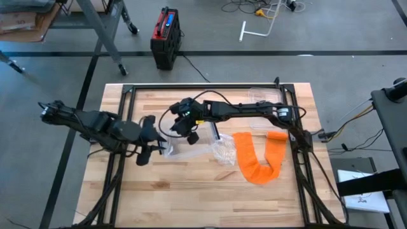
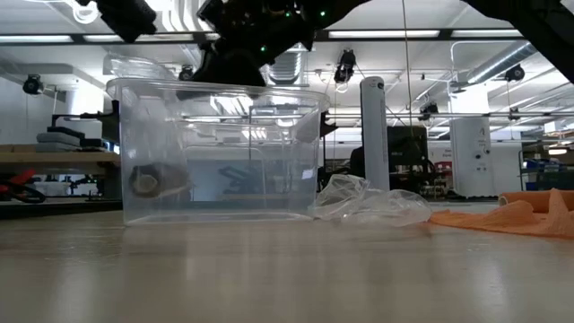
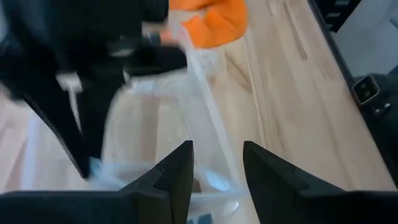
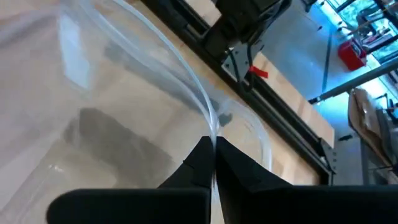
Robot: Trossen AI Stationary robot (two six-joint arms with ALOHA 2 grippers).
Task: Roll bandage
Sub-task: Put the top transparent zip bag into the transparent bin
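Right wrist view: right pincer (image 4: 213,149) clamped on clear bin (image 2: 215,148) rim, steadying it; left pincer (image 3: 216,168) apart above the bin; orange bandage (image 1: 257,159) unrolled.

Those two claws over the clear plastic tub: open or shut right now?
Left gripper: partly open above the clear plastic tub's rim.
Right gripper: shut on the tub's rim.

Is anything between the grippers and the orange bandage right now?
Yes. Both grippers are at the clear plastic container: the right gripper is shut on its rim, the left gripper hovers above it. Crumpled clear plastic wrap lies between the container and the orange bandage.
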